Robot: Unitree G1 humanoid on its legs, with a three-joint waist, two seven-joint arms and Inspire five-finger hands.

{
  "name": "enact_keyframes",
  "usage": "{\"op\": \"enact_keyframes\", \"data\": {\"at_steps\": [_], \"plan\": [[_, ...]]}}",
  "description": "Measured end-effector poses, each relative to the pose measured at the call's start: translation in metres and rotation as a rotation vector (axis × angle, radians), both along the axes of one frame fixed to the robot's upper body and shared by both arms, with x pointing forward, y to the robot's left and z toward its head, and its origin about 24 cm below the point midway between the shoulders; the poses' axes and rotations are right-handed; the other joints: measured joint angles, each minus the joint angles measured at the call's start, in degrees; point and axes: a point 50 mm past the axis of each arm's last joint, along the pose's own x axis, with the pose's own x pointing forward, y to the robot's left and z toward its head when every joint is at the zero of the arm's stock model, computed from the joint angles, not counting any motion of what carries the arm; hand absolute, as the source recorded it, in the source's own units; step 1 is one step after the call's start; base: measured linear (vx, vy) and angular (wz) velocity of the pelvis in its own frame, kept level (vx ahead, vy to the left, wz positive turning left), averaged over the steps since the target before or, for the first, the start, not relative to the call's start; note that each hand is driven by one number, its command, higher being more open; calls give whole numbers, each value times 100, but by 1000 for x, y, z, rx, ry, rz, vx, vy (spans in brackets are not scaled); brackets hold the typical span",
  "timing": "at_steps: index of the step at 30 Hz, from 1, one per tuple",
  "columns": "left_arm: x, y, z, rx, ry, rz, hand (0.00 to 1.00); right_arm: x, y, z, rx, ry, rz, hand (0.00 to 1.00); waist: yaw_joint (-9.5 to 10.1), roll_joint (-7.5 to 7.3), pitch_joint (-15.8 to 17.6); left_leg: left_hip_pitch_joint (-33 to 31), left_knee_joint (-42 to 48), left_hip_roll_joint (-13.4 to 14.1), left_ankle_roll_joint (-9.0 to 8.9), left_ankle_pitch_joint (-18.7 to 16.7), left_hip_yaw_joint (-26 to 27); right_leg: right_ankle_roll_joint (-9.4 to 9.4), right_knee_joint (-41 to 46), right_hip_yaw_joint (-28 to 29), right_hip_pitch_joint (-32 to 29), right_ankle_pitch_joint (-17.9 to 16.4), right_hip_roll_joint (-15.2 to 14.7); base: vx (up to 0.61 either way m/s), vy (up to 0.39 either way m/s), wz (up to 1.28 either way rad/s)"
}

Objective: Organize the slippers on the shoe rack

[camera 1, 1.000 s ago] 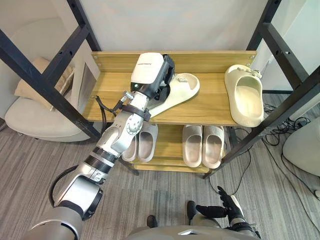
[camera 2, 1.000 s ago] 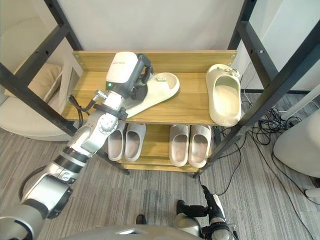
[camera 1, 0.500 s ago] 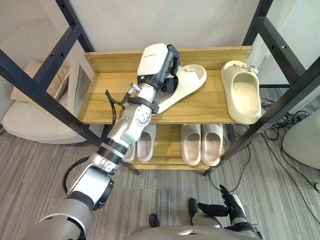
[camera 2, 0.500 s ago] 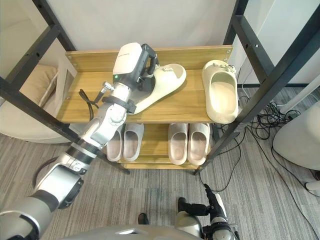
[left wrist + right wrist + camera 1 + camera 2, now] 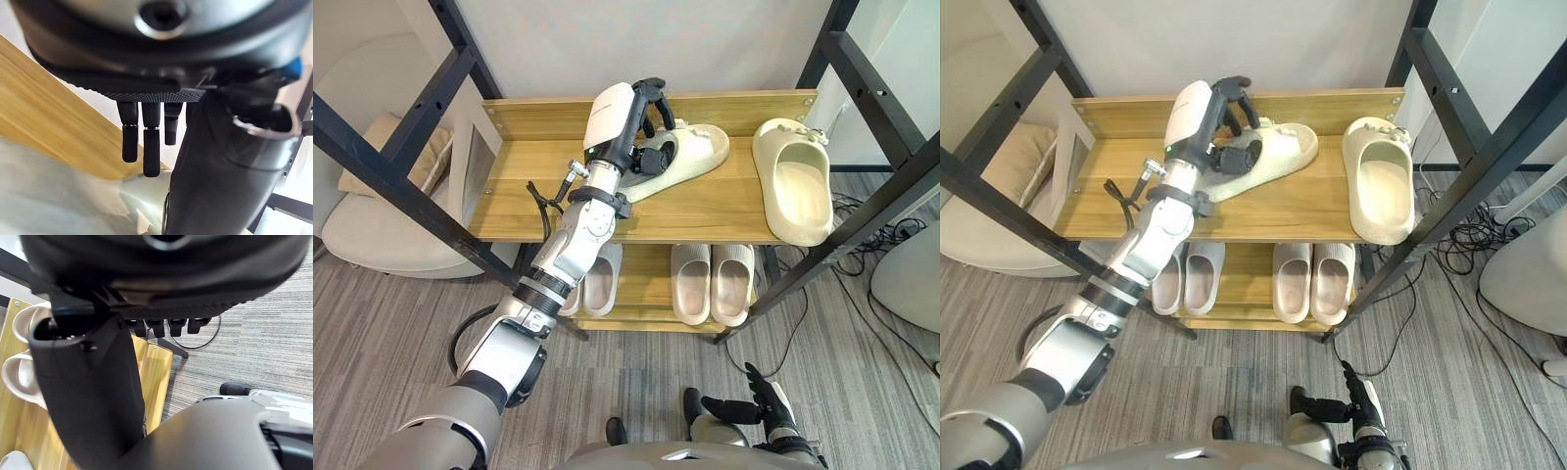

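Indoor room, home-entryway look with a test-rig feel. Two-tier light wooden shoe rack (image 5: 705,211) with cream foam slippers (image 5: 793,191) on top and pale grey slipper pairs (image 5: 710,284) below. Plain white wall (image 5: 636,44), grey striped carpet floor (image 5: 401,333). Black metal frame beams (image 5: 396,176) around rack, cream round upholstered seat (image 5: 372,230) with beige cushion (image 5: 377,157), tangled black cables (image 5: 871,245) on floor.

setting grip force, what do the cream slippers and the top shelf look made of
The cream slippers look like moulded foam or soft rubber: matt, thick, seamless, rounded edges. The top shelf looks like wood or wood-grain laminate: streaked tan surface, slight sheen.
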Motion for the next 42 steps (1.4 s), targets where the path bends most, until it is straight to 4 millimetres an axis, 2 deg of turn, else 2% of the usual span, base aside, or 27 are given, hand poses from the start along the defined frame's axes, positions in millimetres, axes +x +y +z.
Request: {"op": "enact_keyframes", "data": {"at_steps": [6,14,24,28,42], "plan": [[2,2,-5,-94,65,-34,100,0,-1,0,-8,0,-6,100,1,52,29,52,1,2,-19,11,-71,0,-13,-96,108,5,-6,-9,-3,7],[4,6,-15,-216,166,-72,100,-1,-2,-1,-11,9,-9,100,13,51,34,66,2,8,-47,41,-178,14,-36,-209,180,30,-56,-21,0,7],[4,8,-22,-261,208,-80,100,0,-2,-3,-11,20,-10,100,22,33,46,101,5,-22,-32,68,-330,35,-37,-363,291,45,-72,-3,2,7],[3,10,-23,-263,211,-76,100,1,-1,-4,-9,27,-7,100,53,-19,78,97,5,-25,-25,102,-380,34,-36,-410,318,44,-83,-20,6,7],[-7,1,-3,-354,154,-169,100,1,-1,-4,-10,27,-5,100,103,-14,75,33,10,-36,4,141,-456,17,-14,-447,289,28,-81,-3,3,2]]}}
